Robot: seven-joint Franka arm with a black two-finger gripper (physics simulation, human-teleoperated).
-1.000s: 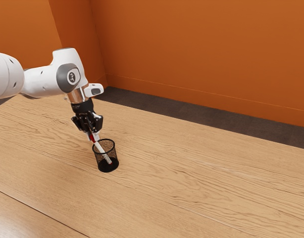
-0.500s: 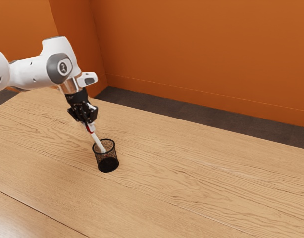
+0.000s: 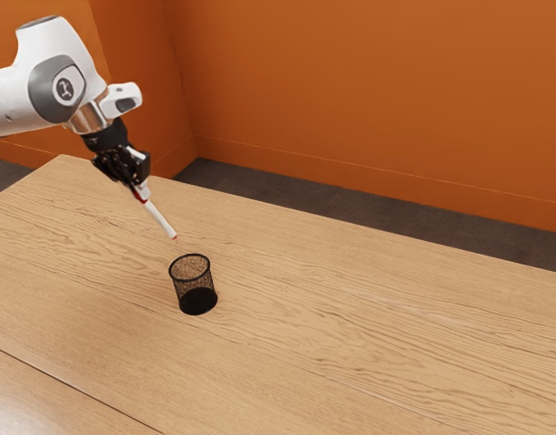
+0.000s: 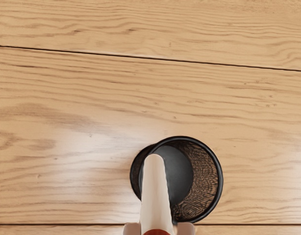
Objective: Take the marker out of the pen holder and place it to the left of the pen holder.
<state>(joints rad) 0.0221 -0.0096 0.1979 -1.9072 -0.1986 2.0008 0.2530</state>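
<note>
While our fingers (image 3: 144, 191) are closed around the marker (image 3: 159, 218), we have it clear of the mesh pen holder (image 3: 196, 288); placing it to the holder's left remains.

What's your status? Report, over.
Black two-finger end effector shut on white-and-red marker. Marker aloft, out of black mesh pen holder. Possible obstacle: holder.

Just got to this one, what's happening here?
A robot arm is holding a white and red marker in its claw, which is shut on it. The marker is tilted in the air, fully out of the black mesh holder, with its free end pointing down. The holder stands upright on the wooden table. The marker has not yet been put down beside it.
</note>
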